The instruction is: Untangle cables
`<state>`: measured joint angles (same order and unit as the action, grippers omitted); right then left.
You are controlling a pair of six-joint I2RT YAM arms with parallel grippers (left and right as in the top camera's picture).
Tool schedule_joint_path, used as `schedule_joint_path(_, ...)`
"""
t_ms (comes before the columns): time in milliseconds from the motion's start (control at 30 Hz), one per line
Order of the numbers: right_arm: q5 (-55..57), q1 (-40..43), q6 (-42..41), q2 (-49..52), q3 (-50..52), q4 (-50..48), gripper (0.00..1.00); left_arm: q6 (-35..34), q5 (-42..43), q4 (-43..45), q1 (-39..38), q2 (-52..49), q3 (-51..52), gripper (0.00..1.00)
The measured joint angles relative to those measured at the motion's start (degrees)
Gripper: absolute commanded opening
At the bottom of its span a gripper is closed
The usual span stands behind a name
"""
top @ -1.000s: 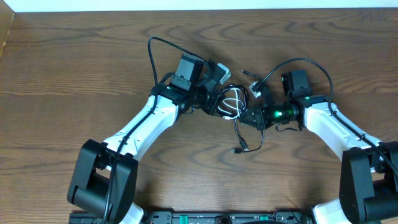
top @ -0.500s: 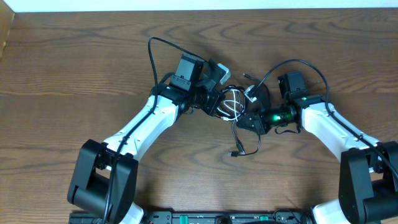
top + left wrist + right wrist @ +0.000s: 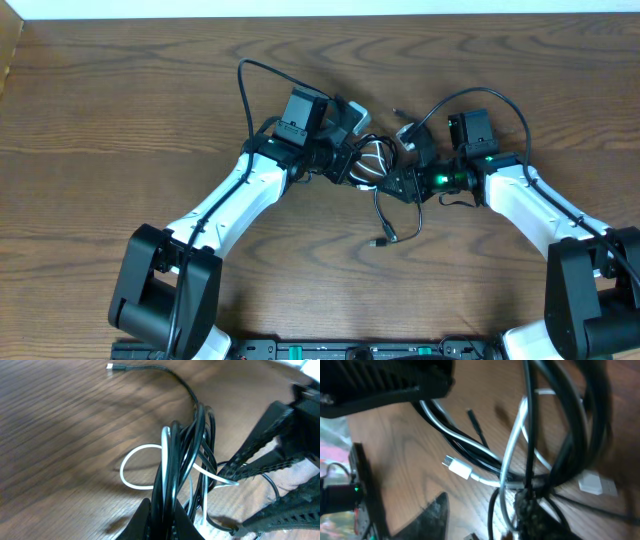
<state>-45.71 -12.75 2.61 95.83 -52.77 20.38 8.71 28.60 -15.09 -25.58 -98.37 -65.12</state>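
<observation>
Brown wood counter [image 3: 120, 90], with both arms meeting near its middle. Overhead, the left claw [image 3: 352, 165] and right claw [image 3: 400, 182] flank the tangle, and the black cable [image 3: 378, 212] trails toward the robot. In the left wrist view, that claw is clamped on the black strands, with the white cable [image 3: 131, 457] looping beside them. In the right wrist view, the jaws are part-spread and seemingly grip nothing, with the coils just ahead.
</observation>
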Motion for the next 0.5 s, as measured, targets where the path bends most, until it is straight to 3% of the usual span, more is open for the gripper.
schedule_joint_path(267, -0.5, 2.8, -6.6, -0.2, 0.0, -5.0, 0.49, -9.3, -8.8, 0.1, 0.0, 0.0, 0.0, 0.08)
schedule_joint_path(400, -1.0, 3.8, -9.1, -0.5, 0.0, -4.6, 0.40, -10.8, -9.9, 0.1, 0.0, 0.0, 0.0, 0.07)
schedule_joint_path(500, -1.2, 3.6, -11.3, -0.5, 0.0, -4.1, 0.40, -11.5, -10.1, 0.1, 0.0, 0.0, 0.0, 0.08)
